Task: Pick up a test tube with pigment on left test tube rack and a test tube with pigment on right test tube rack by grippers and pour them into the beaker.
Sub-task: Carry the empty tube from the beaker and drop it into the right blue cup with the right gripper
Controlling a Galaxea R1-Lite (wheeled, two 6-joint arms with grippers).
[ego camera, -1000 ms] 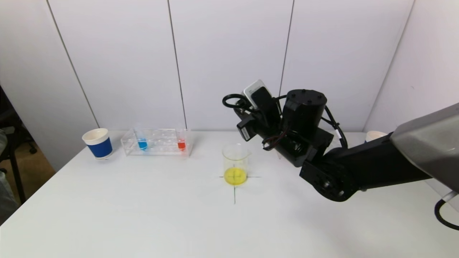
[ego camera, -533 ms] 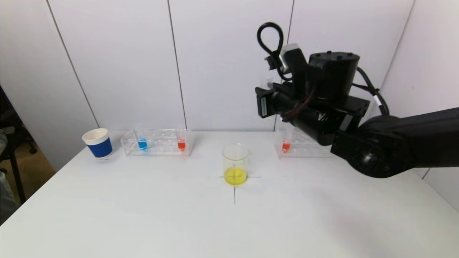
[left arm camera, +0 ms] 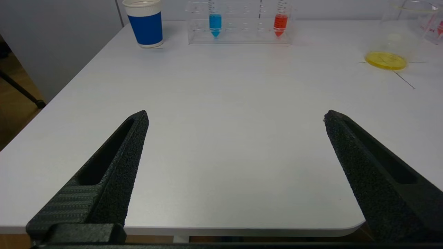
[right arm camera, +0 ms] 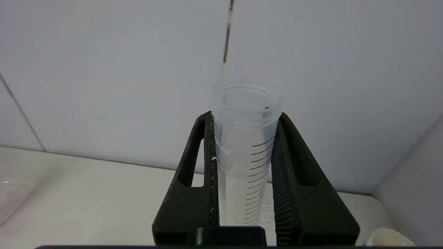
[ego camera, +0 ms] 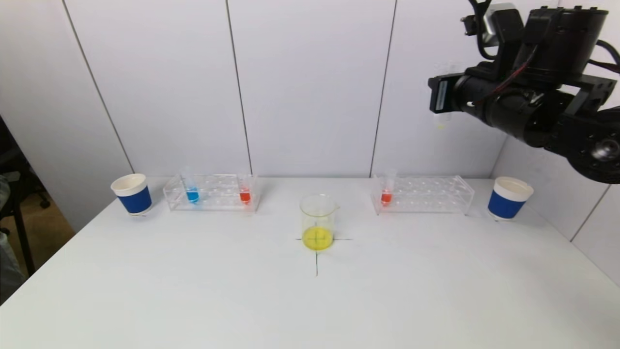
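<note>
Clear plastic test tube (right arm camera: 244,152) sitting clamped between the 2 black fingers (right arm camera: 294,193) of the right end effector (right arm camera: 244,114), graduated markings facing outward, open mouth pointing up, a little yellow liquid left at the bottom. Hanging high above the right end of the white counter (ego camera: 242,300), near the wall, well apart from everything on the surface. Showing in the head view as a pale tube (ego camera: 441,118) just below the black wrist housing.

Holding nothing in the left end effector (left arm camera: 235,116), fingers (left arm camera: 114,166) spread wide, hovering low over the near left part of the counter.

Standing at the centre on a drawn cross: glass beaker (ego camera: 318,220) with yellow liquid in the bottom, upright.

Resting at the back left: transparent left test tube rack (ego camera: 213,196) carrying 2 upright tubes, the blue pigment tube (ego camera: 192,190) toward its left end and the red pigment tube (ego camera: 244,191) toward its right end. Sitting just beside that rack, farther left: blue paper cup (ego camera: 132,194) with a white rim.

Resting at the back right: right test tube rack (ego camera: 428,194), bearing 1 red tube (ego camera: 387,191) at its left end. Standing near the right end of this rack: second blue cup (ego camera: 508,198)
</note>
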